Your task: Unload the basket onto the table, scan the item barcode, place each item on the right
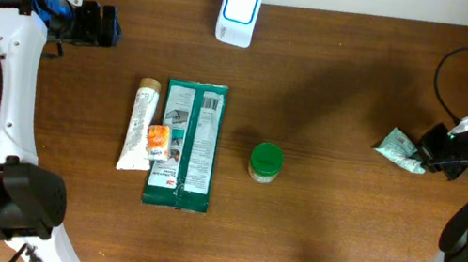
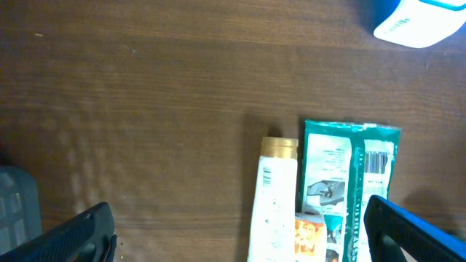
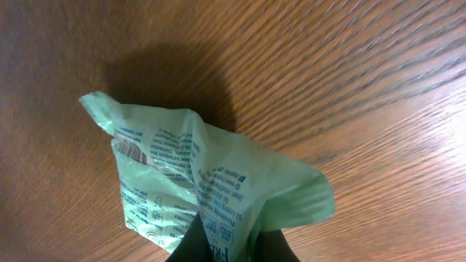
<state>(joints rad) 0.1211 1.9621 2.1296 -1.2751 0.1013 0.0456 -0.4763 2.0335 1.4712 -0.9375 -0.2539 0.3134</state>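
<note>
My right gripper (image 1: 431, 151) is shut on a crumpled light green packet (image 1: 400, 147) at the table's right side. In the right wrist view the printed packet (image 3: 211, 175) is pinched between the dark fingers (image 3: 273, 247) and hangs low over the wood. The white and blue scanner (image 1: 237, 14) stands at the back centre, far left of the packet. My left gripper (image 1: 104, 26) hovers open at the back left; in its wrist view its jaws (image 2: 240, 233) stand wide apart with nothing between them, and the scanner (image 2: 422, 22) shows at the top right.
A dark green pack (image 1: 185, 145) with a barcode (image 2: 378, 161) lies at centre left. Beside it is a white tube (image 1: 137, 124), with a small orange sachet (image 1: 157, 142) on them. A green-lidded jar (image 1: 265, 162) stands mid-table.
</note>
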